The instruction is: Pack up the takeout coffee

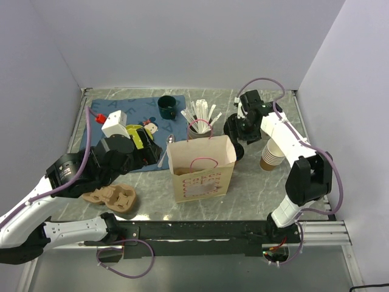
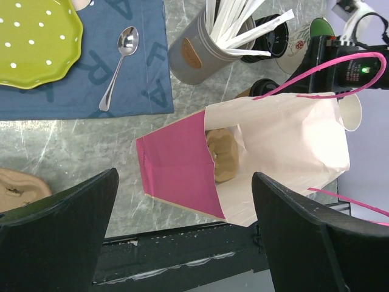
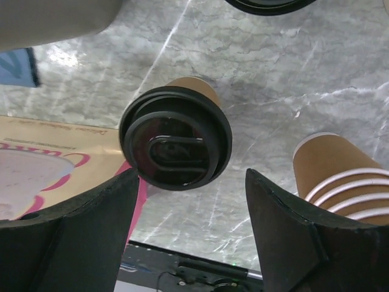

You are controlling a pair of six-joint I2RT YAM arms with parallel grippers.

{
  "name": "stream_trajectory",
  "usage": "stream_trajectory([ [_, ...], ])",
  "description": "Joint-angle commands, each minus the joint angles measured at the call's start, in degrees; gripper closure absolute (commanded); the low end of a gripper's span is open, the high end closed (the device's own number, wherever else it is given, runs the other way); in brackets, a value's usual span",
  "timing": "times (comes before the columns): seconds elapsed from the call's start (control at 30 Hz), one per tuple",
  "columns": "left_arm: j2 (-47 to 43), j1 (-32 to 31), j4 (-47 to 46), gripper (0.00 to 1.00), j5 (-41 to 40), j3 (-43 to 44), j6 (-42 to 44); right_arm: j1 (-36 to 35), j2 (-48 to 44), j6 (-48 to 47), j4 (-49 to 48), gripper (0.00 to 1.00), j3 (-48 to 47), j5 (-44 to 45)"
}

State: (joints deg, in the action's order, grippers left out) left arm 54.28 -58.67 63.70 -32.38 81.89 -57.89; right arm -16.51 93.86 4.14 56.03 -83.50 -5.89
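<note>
The takeout coffee (image 3: 175, 137), a tan paper cup with a black lid, stands on the marble table just right of the paper bag (image 1: 201, 170); in the top view it is a dark shape (image 1: 239, 151). My right gripper (image 3: 188, 243) is open and hovers above the cup, with its fingers apart from it; it also shows in the top view (image 1: 236, 130). My left gripper (image 2: 182, 243) is open and empty, above the near left side of the open bag (image 2: 285, 152). A tan moulded cup carrier (image 2: 222, 152) lies inside the bag.
A stack of lidless tan cups (image 1: 271, 154) stands right of the coffee. A tin of stirrers (image 1: 199, 125) stands on the marble table; a green mug (image 1: 168, 107), a spoon (image 2: 120, 64) and a green plate (image 2: 33, 39) sit on the blue mat. Another cup carrier (image 1: 115, 198) lies at front left.
</note>
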Motion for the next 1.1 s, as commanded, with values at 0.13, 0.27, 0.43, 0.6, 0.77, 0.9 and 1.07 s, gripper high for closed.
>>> stream_trajectory([
  [0.13, -0.7, 0.1, -0.9, 0.03, -1.0, 2.3, 1.7, -4.4, 1.1, -3.7, -5.8, 0.20, 1.5, 2.4],
  [0.27, -0.8, 0.2, -0.2, 0.03, -2.2, 3.9, 2.3, -5.2, 2.5, -3.6, -5.8, 0.19, 1.7, 5.3],
  [0.43, -0.8, 0.2, 0.2, 0.03, -2.9, 4.6, 2.4, -5.2, 3.3, -3.7, -5.8, 0.19, 1.9, 7.4],
  [0.6, -0.8, 0.1, -0.2, 0.03, -2.8, 4.5, 2.8, -5.3, 4.2, -3.6, -5.0, 0.22, 2.4, 8.4],
  [0.77, -0.6, 0.1, -0.4, 0.03, -2.9, 4.2, 3.2, -5.7, 2.9, -3.3, -4.1, 0.23, 1.8, 8.8],
  [0.9, -0.8, 0.2, -1.2, 0.03, -3.0, 3.3, 3.4, -7.3, 1.9, -1.9, -3.0, 0.23, 0.0, 9.8],
  [1.07, -0.6, 0.2, -2.4, 0.03, -3.0, 3.2, 4.1, -9.5, 2.4, -1.5, -2.4, 0.21, -0.5, 12.3],
])
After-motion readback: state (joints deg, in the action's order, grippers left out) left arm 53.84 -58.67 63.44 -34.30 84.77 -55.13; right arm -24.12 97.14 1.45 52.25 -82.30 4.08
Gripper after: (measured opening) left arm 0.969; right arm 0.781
